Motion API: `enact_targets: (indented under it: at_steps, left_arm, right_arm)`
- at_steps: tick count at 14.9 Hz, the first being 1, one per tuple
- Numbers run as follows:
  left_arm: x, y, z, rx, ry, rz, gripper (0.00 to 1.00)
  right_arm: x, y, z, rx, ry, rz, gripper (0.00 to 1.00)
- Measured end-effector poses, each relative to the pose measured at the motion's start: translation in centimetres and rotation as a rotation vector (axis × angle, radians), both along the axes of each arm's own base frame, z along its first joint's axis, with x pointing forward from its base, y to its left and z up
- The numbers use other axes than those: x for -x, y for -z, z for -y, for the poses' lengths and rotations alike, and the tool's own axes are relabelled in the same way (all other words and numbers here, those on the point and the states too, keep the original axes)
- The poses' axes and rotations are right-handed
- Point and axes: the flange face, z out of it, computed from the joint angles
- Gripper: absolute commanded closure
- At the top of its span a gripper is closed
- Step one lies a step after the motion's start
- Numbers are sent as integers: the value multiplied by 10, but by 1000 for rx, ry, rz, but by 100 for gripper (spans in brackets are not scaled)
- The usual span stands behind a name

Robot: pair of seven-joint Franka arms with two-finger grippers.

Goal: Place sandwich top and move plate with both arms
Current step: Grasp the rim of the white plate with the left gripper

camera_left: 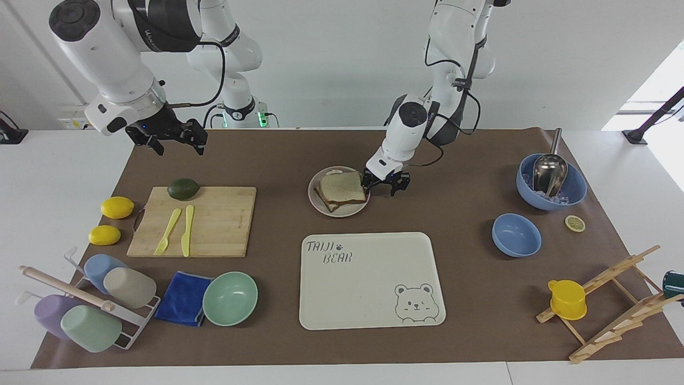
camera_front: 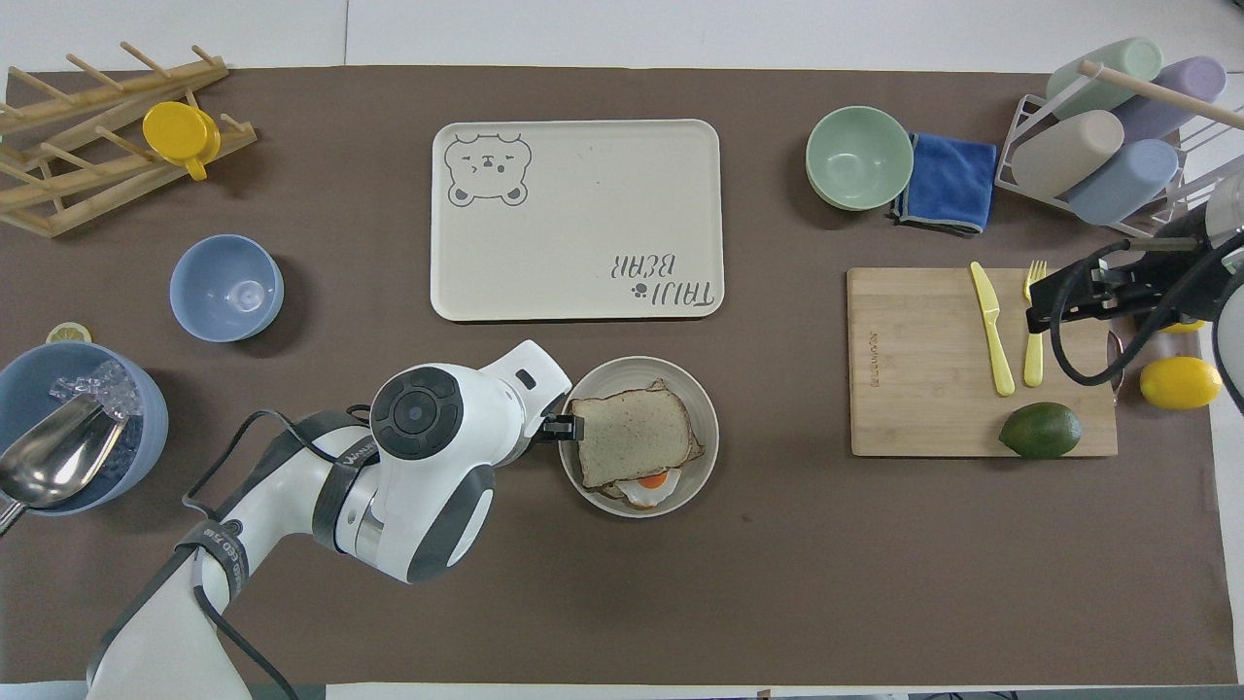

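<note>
Take the plate (camera_left: pixel 339 199) as your landmark: it sits on the brown mat just nearer the robots than the bear tray (camera_left: pixel 371 279). On the plate you see the sandwich top (camera_left: pixel 342 187) lying flat over a lower slice and a fried egg (camera_front: pixel 649 483). The left gripper (camera_left: pixel 383 182) is at the plate's rim on the side toward the left arm's end of the table, its fingers spread, one over the rim and nothing grasped. The right gripper (camera_left: pixel 170 138) hangs open, well apart from the plate, above the cutting board (camera_left: pixel 194 221); that arm waits.
</note>
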Motion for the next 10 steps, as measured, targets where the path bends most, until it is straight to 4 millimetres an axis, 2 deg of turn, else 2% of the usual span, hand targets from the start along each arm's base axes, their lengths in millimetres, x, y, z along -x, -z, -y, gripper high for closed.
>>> enact_targets:
  at_steps: [4, 5, 10]
  left_arm:
    - [6, 0, 9, 10, 8, -4, 35]
    - [8, 0, 11, 12, 10, -5, 42]
    - [10, -1, 15, 21, 13, 0, 64]
  right_arm:
    - [0, 0, 0, 2, 0, 0, 0]
    - [0, 0, 0, 2, 0, 0, 0]
    - [0, 0, 2, 3, 2, 0, 0]
